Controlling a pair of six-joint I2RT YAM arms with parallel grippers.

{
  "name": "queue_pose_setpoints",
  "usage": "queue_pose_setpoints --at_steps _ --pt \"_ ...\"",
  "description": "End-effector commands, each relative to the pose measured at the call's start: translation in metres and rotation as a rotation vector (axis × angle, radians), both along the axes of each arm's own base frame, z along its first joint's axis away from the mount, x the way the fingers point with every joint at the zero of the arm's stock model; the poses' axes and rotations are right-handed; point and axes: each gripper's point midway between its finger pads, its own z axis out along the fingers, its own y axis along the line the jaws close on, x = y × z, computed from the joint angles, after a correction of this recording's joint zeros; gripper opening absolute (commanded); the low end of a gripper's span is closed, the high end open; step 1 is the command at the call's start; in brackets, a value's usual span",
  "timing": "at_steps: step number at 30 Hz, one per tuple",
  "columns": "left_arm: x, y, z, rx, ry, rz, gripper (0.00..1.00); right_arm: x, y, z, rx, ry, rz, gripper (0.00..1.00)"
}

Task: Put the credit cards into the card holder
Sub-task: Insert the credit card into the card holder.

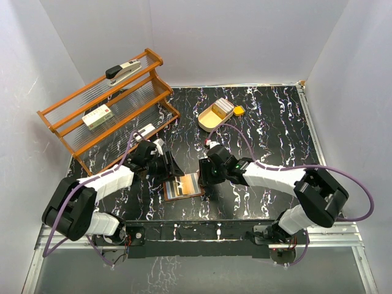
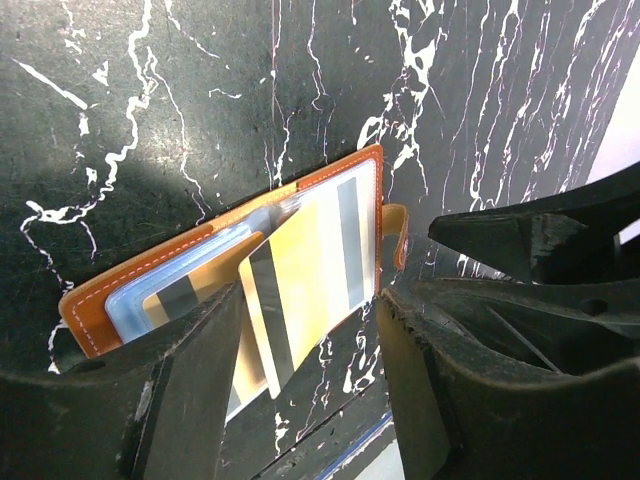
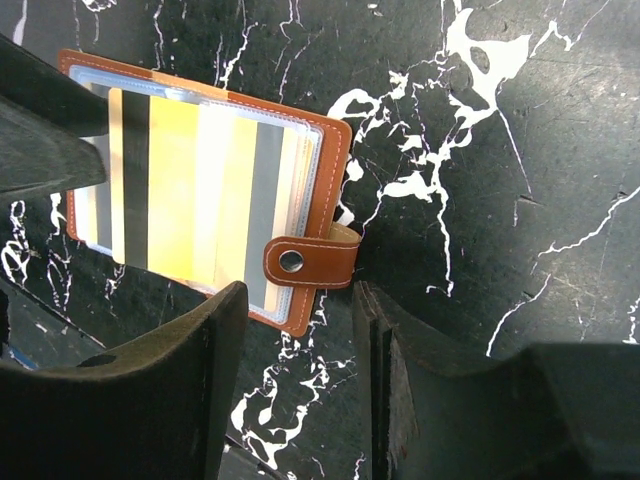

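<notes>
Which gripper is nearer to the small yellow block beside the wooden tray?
Right. The right gripper is toward the bases from the yellow block, at the right edge of the card holder; the left gripper is farther left, at its other edge.

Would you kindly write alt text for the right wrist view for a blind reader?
A brown card holder lies open on a black marbled table, yellow-and-grey cards showing through its clear sleeves. The right fingers stand apart just below its snap tab.

Left arm (image 1: 107, 179) and right arm (image 1: 272, 176) angle inward, nearly meeting.
Left gripper (image 2: 310, 335) and right gripper (image 3: 300, 325): jaws apart, empty.
</notes>
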Motion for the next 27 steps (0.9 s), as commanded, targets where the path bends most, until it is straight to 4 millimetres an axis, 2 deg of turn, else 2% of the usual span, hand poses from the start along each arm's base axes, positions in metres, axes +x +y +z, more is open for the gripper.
queue_pose_setpoints --at_steps 1,10,15,21,27 --pt "0.002 0.002 0.014 0.001 -0.021 0.005 0.55 0.009 0.015 0.006 0.045 -0.028 0.014 0.44" --pt "-0.014 0.000 0.000 -0.056 0.046 0.028 0.56 0.005 0.019 -0.009 0.040 0.003 0.029 0.41" --pt "-0.019 0.000 -0.008 -0.052 0.073 0.034 0.56 0.002 0.019 -0.010 0.050 0.016 0.031 0.38" --pt "-0.020 -0.010 -0.009 -0.103 0.085 0.029 0.56 -0.002 0.022 -0.010 0.077 0.024 0.029 0.37" --pt "-0.017 -0.025 -0.002 -0.137 0.074 0.021 0.56 -0.006 0.022 -0.015 0.080 0.029 0.030 0.34"
